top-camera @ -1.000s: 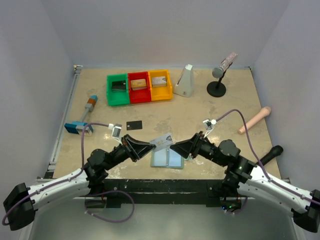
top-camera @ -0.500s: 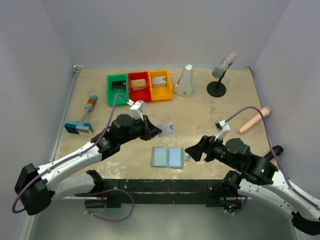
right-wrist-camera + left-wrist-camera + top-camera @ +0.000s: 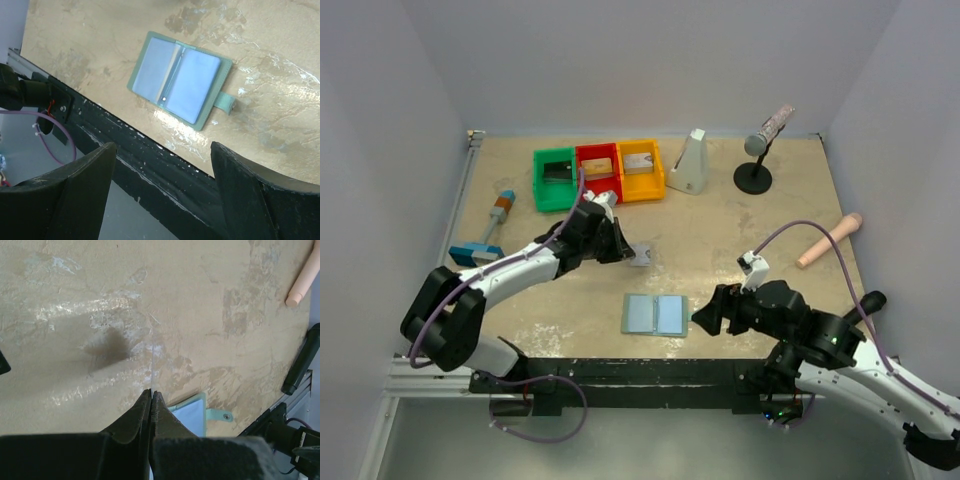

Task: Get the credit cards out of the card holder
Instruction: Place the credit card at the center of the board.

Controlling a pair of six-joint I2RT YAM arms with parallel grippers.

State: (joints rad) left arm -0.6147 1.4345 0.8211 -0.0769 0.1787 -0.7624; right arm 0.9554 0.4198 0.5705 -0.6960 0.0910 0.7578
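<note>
Silver-grey card (image 3: 643, 254) already out of card holder (image 3: 655, 314) in earlier frame, carried off by left gripper (image 3: 628, 250). Left jaws clamped on card edge, card sticking out ahead of jaws, lifted above table (image 3: 770, 230). Card holder lies open flat, on near side of left jaws, just ahead of right gripper (image 3: 703, 318). Right jaws wide apart, nothing between, pulled back from holder. Holder looks empty in right wrist view; extraction probably done, only putting down of card remains.

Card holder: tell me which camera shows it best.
Right wrist: the card holder lies open, both inner faces and tab unobstructed. Top external shows it small and whole; left wrist catches only one corner with the tab.
</note>
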